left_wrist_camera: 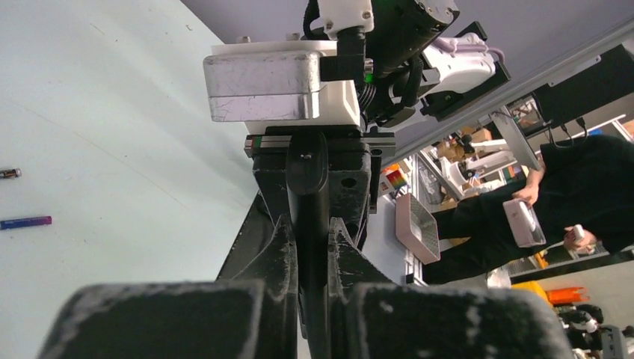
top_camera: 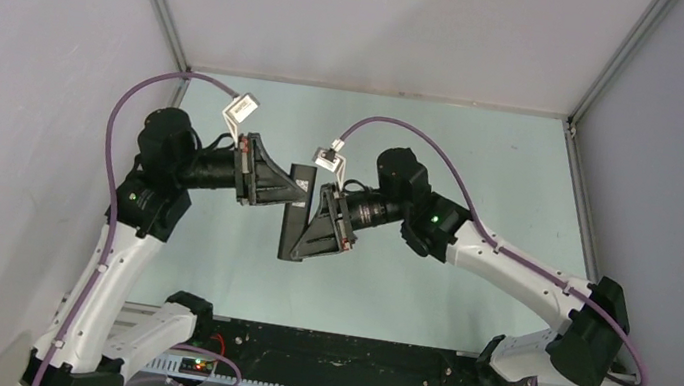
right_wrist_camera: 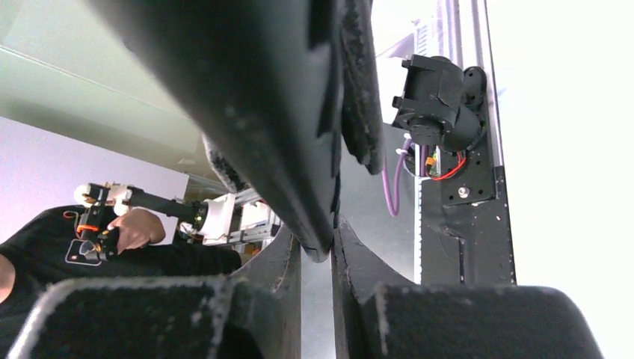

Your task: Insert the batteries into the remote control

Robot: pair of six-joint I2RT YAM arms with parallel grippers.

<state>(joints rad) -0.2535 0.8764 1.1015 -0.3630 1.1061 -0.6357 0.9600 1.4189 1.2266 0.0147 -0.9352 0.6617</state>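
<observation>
Clamped from both sides over a smooth pale green table: slim black rectangular remote control.
Left to right: loose on the table, tiny dark cylindrical battery with a pale metallic end near a blue-purple battery; left gripper, rough black fingers clenched on the remote control's thin edge; right gripper pinching it likewise.

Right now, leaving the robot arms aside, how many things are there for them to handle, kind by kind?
batteries: 2 (blue-purple battery, dark battery)
remote control: 1
Total: 3
</observation>
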